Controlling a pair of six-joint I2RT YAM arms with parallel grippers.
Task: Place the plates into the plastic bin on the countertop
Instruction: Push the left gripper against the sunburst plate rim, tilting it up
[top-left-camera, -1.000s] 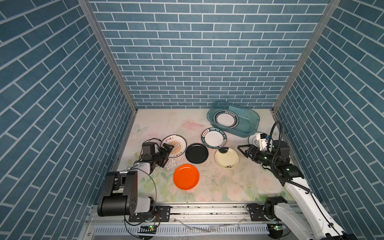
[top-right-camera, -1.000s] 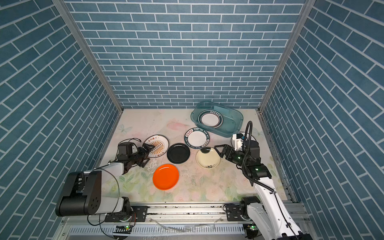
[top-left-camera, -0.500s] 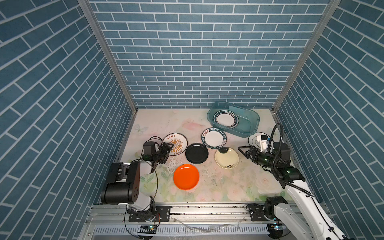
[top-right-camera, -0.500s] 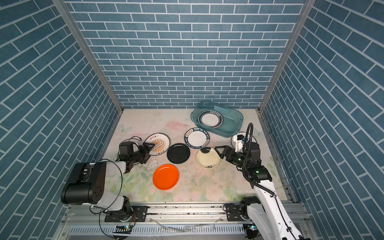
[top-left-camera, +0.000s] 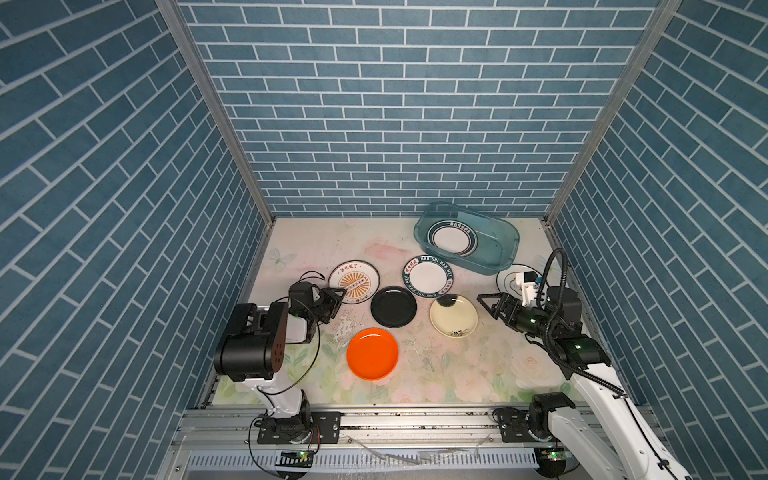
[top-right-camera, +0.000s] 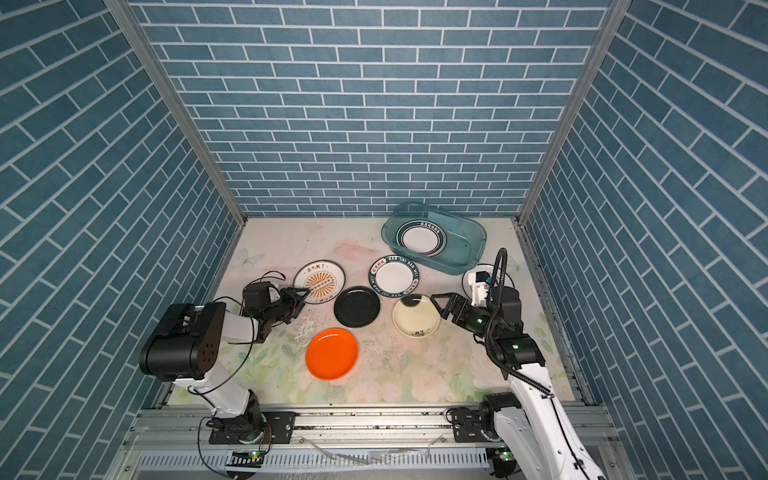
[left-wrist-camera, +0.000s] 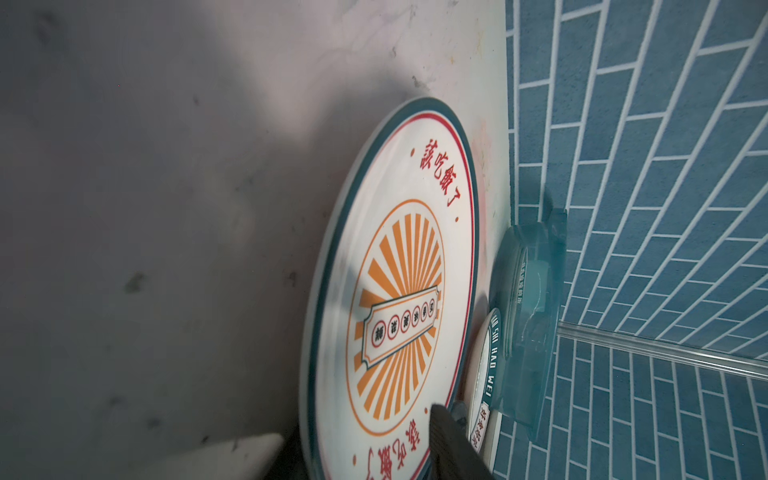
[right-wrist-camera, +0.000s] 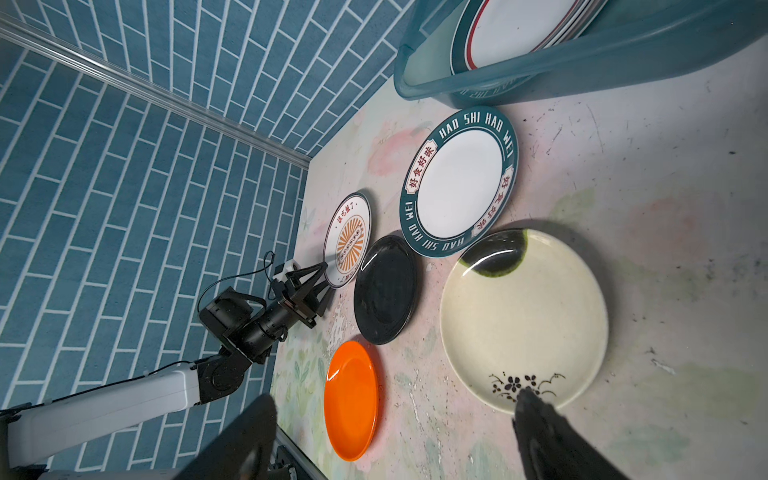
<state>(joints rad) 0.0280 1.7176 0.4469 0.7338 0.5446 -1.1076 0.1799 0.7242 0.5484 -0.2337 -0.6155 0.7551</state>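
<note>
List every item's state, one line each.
plastic bin: upright, plates stacked inside
sunburst plate: lying on countertop
lettered plate: flat
black plate: flat
cream plate: flat
orange plate: flat
ringed plate: flat, partly behind right arm
left gripper: fingers at sunburst plate's rim, grip unclear
right gripper: open, empty

The plastic bin (top-left-camera: 498, 249), upper right in a top view, is translucent teal plastic, smooth with a soft sheen. The black plate (right-wrist-camera: 384, 291) is highly glossy, mirroring light; the orange plate (right-wrist-camera: 351, 401) shines likewise. The cream plate (right-wrist-camera: 523, 320) looks glazed, with a white highlight. The worktop (right-wrist-camera: 665, 187) is matt, printed, scuffed and scratched. The rail (top-left-camera: 415, 419) along the bottom edge is bare grey metal.
</note>
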